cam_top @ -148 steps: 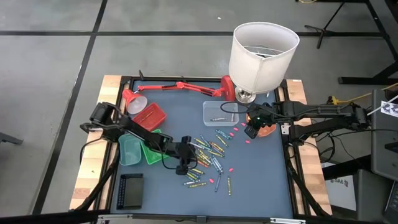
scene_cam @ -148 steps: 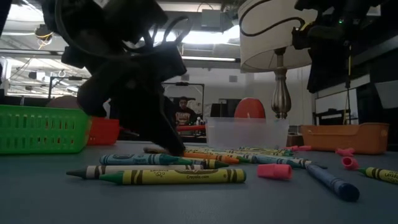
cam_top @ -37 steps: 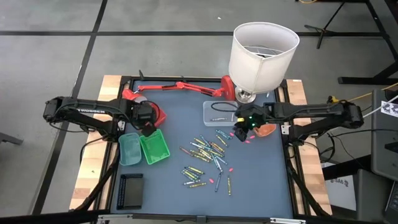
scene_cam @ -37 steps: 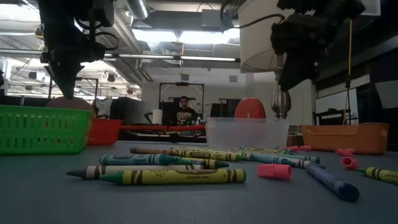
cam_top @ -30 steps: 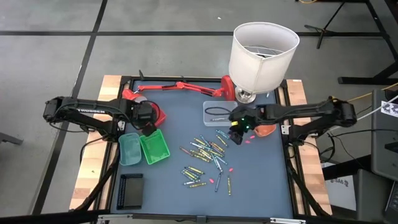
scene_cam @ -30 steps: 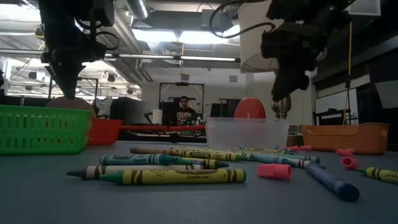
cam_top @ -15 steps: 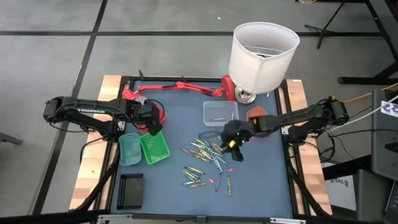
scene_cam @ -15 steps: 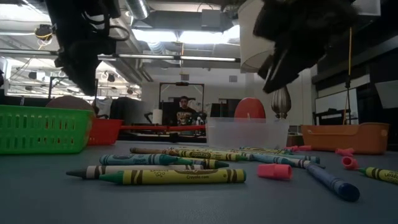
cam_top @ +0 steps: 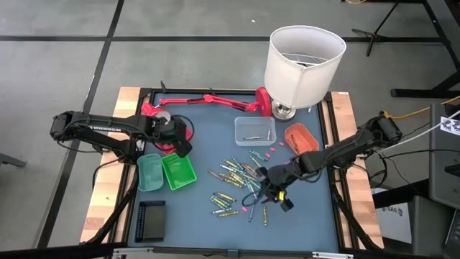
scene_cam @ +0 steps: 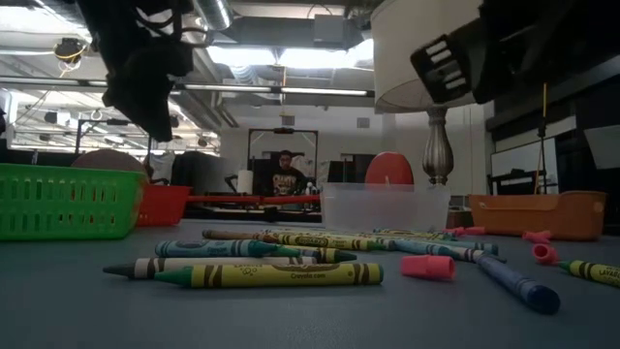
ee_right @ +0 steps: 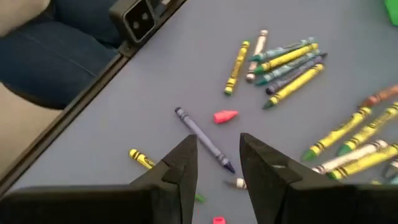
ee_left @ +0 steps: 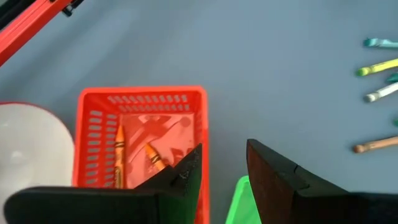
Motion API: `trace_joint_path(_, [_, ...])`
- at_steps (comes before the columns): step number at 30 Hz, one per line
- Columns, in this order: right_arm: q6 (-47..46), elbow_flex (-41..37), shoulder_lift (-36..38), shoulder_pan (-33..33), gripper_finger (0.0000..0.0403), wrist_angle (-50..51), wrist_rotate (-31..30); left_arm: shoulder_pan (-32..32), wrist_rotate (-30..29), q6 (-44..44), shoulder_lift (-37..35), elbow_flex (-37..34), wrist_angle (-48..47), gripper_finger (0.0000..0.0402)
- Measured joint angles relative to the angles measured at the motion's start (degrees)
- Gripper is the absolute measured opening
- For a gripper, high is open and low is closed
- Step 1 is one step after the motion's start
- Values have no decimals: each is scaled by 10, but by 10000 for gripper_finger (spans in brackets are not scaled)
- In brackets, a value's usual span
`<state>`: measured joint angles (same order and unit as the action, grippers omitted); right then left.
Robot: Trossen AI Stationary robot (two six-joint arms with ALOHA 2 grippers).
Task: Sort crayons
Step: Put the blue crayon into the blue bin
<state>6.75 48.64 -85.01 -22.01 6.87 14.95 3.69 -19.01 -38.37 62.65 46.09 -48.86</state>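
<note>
The crayons [cam_top: 237,180] lie scattered flat on the blue-grey mat; they also fill the front of the low view [scene_cam: 271,262]. My right gripper [cam_top: 273,194] hangs open and empty above the near right part of the scatter. In its wrist view [ee_right: 217,162] its fingers stand over a blue crayon [ee_right: 202,140] and a pink bit [ee_right: 225,116], touching nothing. My left gripper [cam_top: 184,148] is open and empty at the near right corner of the red tray [cam_top: 172,133]. That tray holds two orange crayons [ee_left: 134,155].
A green tray [cam_top: 180,171] and a teal tray [cam_top: 149,173] sit near the left gripper. A clear tray [cam_top: 254,131] and an orange tray [cam_top: 300,138] sit at the far right. A white-shaded lamp [cam_top: 303,61] and a red desk lamp [cam_top: 208,101] stand at the back.
My right gripper has swung from beside the orange and clear trays toward the table's near edge and left, ending over the crayon scatter, still open. My left gripper has moved up and away from the scatter to the red tray. An orange crayon has moved from the scatter into the red tray.
</note>
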Motion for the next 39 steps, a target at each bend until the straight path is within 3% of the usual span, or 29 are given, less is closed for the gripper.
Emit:
trace_joint_path(17, [13, 0, -132, -20, 117, -109, -13, -55, 0, 0, 0, 0, 40, 109])
trace_joint_path(39, [27, 1, -184, -20, 117, -100, -49, -91, 0, 0, 0, 0, 86, 109])
